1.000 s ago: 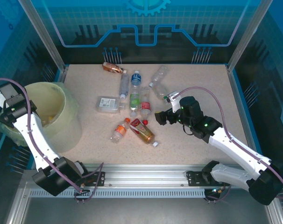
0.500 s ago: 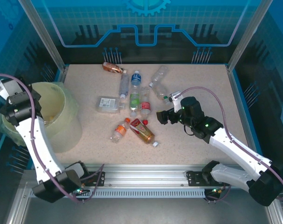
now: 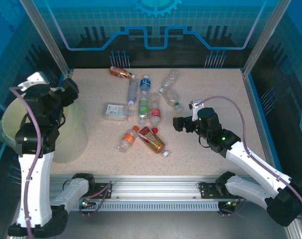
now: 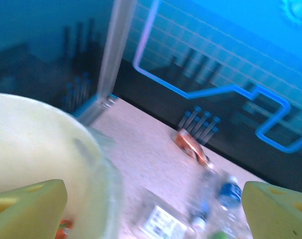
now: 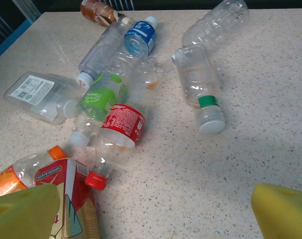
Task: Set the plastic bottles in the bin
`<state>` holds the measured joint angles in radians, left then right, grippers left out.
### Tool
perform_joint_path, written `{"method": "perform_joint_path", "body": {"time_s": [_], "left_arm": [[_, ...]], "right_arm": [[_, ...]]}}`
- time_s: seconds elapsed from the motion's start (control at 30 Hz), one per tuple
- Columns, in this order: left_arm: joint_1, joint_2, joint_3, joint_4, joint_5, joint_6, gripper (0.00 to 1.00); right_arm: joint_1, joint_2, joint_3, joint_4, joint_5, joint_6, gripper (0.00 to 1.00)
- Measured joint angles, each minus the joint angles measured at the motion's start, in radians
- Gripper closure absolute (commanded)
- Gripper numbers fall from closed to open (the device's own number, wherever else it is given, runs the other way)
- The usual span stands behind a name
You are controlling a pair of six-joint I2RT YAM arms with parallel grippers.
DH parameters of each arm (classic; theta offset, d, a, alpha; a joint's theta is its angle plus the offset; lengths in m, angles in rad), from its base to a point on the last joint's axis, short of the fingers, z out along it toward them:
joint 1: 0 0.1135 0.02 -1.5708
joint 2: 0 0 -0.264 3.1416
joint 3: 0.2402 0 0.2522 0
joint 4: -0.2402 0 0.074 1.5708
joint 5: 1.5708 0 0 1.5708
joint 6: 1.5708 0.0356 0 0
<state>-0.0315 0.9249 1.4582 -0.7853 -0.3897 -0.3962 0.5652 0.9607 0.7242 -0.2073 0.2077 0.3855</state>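
The bottles lie on the table just left of my right gripper, which is spread wide and empty. The red-label bottle points cap-first toward the front edge of the table. My left gripper, also wide, hangs over the bin, farther off. I can't read any of the label writing.

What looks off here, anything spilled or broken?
Nothing spilled. The plastic bottles lie toppled in a loose cluster on the table; several are dented, and the white-label bottle looks squashed flat. Normal for scrap bottles.
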Motion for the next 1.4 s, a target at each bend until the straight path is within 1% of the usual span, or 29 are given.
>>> {"method": "perform_joint_path", "body": {"time_s": [0.1, 0.2, 0.3, 0.4, 0.57, 0.73, 0.83, 0.93, 1.1, 1.27, 1.4], "left_arm": [[-0.167, 0.043, -0.028, 0.036, -0.038, -0.017, 0.03], [-0.309, 0.102, -0.075, 0.08, -0.096, -0.029, 0.01], [-0.41, 0.166, -0.126, 0.131, -0.152, -0.061, 0.01], [-0.457, 0.216, -0.195, 0.193, -0.168, -0.125, 0.01], [-0.46, 0.294, -0.286, 0.277, -0.177, -0.264, 0.01], [-0.46, 0.402, -0.282, 0.281, -0.193, -0.423, 0.01], [-0.456, 0.486, -0.241, 0.232, -0.201, -0.544, 0.01], [-0.442, 0.584, -0.171, 0.142, -0.198, -0.69, 0.01], [-0.384, 0.743, -0.058, 0.008, -0.189, -0.909, 0.01], [-0.325, 0.853, 0.003, -0.075, -0.165, -1.057, 0.01], [-0.279, 0.909, 0.031, -0.094, -0.119, -1.125, 0.01]], "right_arm": [[-0.004, -0.007, -0.008, -0.001, 0.012, 0.02, 0.0], [-0.005, -0.015, -0.013, -0.002, 0.021, 0.038, 0.0], [-0.008, -0.023, -0.016, -0.001, 0.023, 0.049, 0.0], [-0.01, -0.032, -0.019, -0.005, 0.026, 0.056, 0.0], [-0.011, -0.063, -0.026, -0.02, 0.025, 0.06, 0.0], [-0.012, -0.111, -0.042, -0.041, 0.027, 0.06, 0.0], [-0.012, -0.139, -0.052, -0.047, 0.03, 0.06, 0.0], [-0.012, -0.164, -0.061, -0.055, 0.037, 0.06, 0.0], [-0.014, -0.194, -0.07, -0.068, 0.048, 0.06, 0.0], [-0.016, -0.213, -0.072, -0.085, 0.055, 0.059, 0.0], [-0.016, -0.228, -0.073, -0.093, 0.059, 0.059, 0.0]]}}
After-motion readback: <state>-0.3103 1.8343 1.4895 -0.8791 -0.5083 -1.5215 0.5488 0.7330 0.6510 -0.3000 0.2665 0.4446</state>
